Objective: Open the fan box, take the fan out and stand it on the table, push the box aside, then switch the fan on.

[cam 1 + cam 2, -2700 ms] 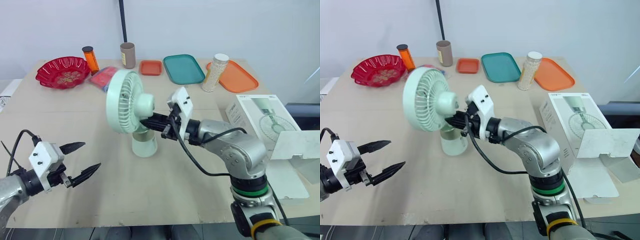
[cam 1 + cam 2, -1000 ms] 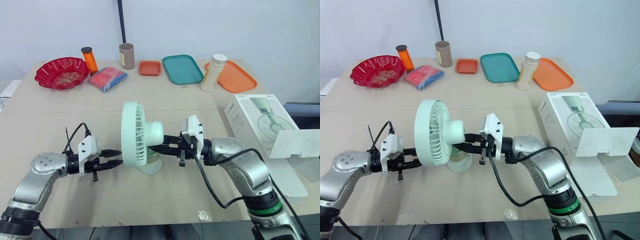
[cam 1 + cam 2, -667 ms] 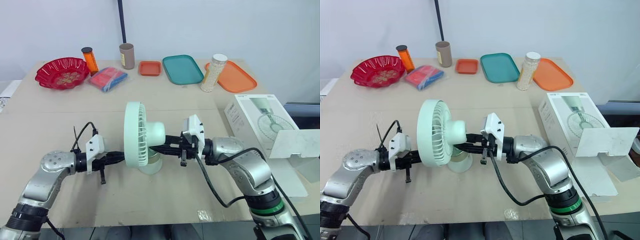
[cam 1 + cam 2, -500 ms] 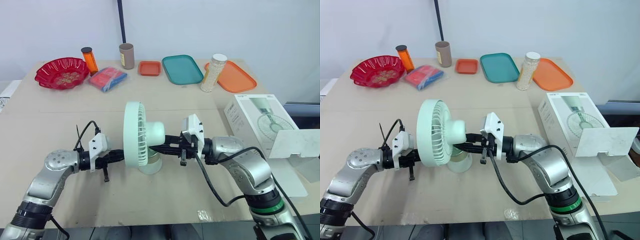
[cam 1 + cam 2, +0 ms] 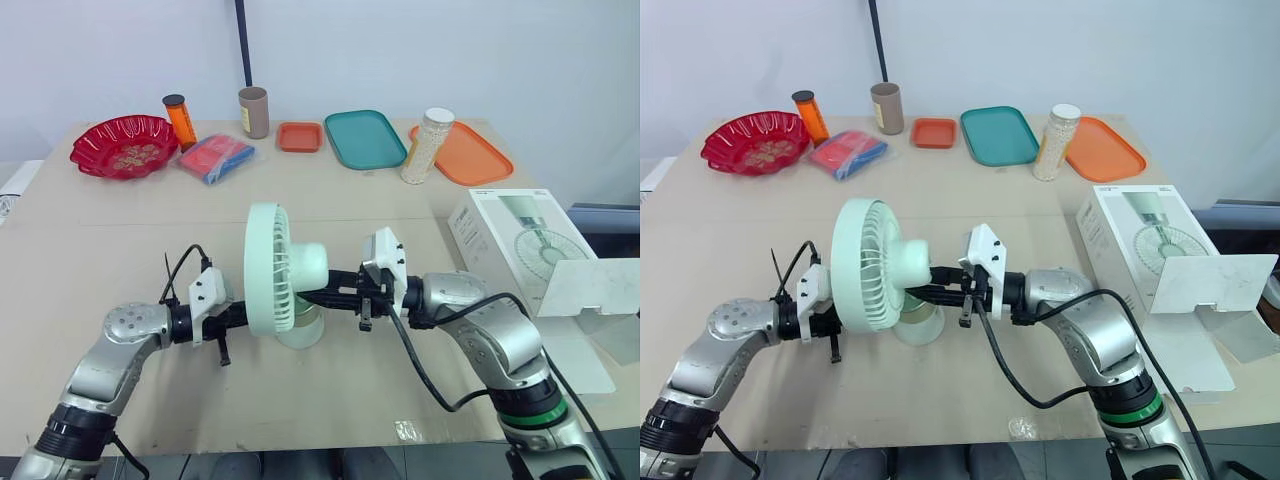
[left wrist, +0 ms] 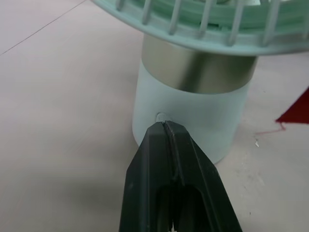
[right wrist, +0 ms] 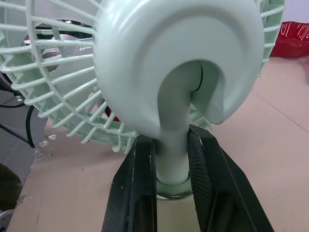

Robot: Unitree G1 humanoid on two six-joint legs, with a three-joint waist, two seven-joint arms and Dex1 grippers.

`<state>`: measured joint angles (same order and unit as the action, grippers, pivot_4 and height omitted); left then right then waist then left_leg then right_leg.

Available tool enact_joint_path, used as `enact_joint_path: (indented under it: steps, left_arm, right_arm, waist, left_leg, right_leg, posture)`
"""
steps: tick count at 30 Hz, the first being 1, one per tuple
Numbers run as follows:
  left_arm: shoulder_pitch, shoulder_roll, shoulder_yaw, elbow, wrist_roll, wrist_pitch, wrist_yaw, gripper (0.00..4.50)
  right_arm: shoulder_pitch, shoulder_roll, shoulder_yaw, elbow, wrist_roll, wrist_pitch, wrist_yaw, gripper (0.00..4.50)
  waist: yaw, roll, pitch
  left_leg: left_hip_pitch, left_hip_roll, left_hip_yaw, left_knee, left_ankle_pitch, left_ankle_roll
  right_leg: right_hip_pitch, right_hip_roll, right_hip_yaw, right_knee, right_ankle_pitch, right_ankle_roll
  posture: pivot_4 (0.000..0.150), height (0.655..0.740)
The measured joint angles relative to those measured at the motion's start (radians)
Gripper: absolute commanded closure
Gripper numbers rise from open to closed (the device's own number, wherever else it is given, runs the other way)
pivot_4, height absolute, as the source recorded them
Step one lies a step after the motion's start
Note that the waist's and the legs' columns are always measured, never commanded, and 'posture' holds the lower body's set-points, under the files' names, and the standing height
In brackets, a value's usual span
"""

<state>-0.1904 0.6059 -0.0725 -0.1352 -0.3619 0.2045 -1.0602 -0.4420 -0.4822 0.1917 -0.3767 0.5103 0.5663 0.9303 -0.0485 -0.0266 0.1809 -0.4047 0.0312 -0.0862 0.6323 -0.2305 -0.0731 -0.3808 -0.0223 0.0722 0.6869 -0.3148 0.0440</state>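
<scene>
left tool [image 6: 165, 126]: pinched shut, poking the base of the mint-green plastic fan [image 5: 272, 268] from 9 o'clock
right tool [image 7: 171, 145]: clamping the fan's neck from 3 o'clock

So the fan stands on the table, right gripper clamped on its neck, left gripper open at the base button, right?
Not open: the left gripper is shut, fingers pressed together, tip at the button on the base of the fan; the left wrist view shows it. The fan does stand on the table, right gripper clamped on its neck.
</scene>
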Motion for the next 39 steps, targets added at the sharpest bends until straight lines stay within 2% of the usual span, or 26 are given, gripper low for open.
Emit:
enact_joint_path:
  steps: [39]
  left_arm:
    - [0.012, -0.009, 0.000, -0.020, 0.007, 0.021, 0.015, 4.45]
  right_arm:
    - [0.001, 0.014, 0.003, -0.017, -0.003, 0.020, -0.022, 4.15]
  waist:
    - [0.001, 0.000, 0.000]
  left_leg:
    - [0.000, 0.000, 0.000, 0.001, 0.000, 0.000]
  right_leg:
    - [0.000, 0.000, 0.000, 0.000, 0.000, 0.000]
  posture:
    - [0.150, 0.7400]
